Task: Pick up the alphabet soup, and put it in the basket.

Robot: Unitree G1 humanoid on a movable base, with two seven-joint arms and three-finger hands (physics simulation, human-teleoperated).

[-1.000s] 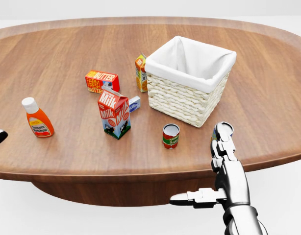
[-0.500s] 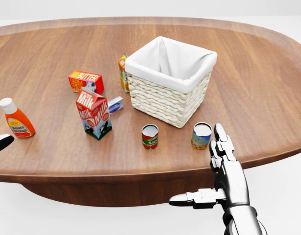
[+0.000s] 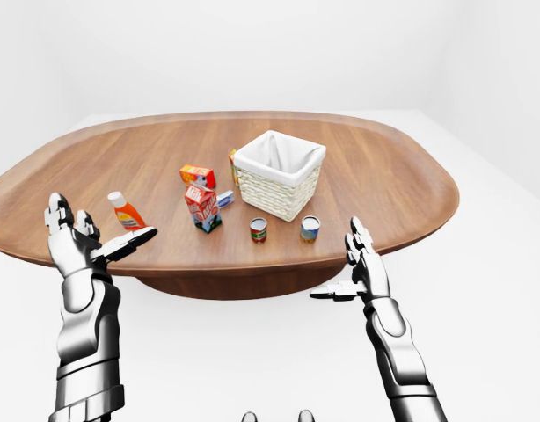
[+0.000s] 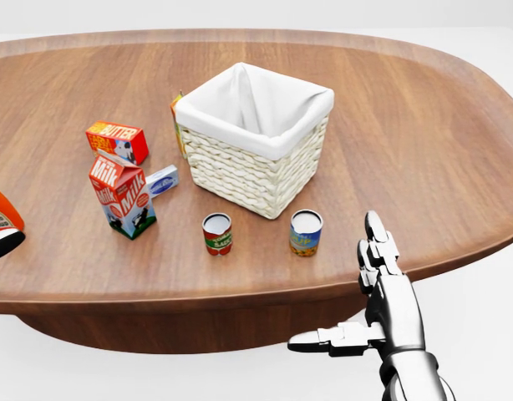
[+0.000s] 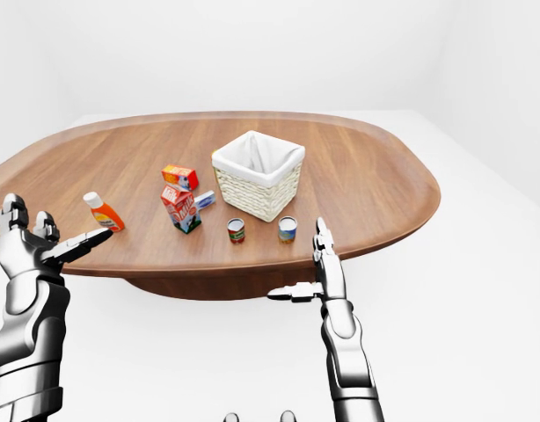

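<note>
Alphabet soup (image 4: 217,233) can upright just below-left of white-lined wicker basket (image 4: 265,171).

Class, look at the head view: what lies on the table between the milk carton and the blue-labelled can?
One thing: a red-labelled can stands upright between the milk carton and the blue-labelled can, touching neither. The head view shows it best.

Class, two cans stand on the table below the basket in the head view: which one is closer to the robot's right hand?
The blue-and-yellow can, right of the red can, stands nearest the right hand.

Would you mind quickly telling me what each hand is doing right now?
Left hand: open, fingers spread, holding nothing.
Right hand: open, fingers straight and thumb out, holding nothing, short of the cans.
</note>
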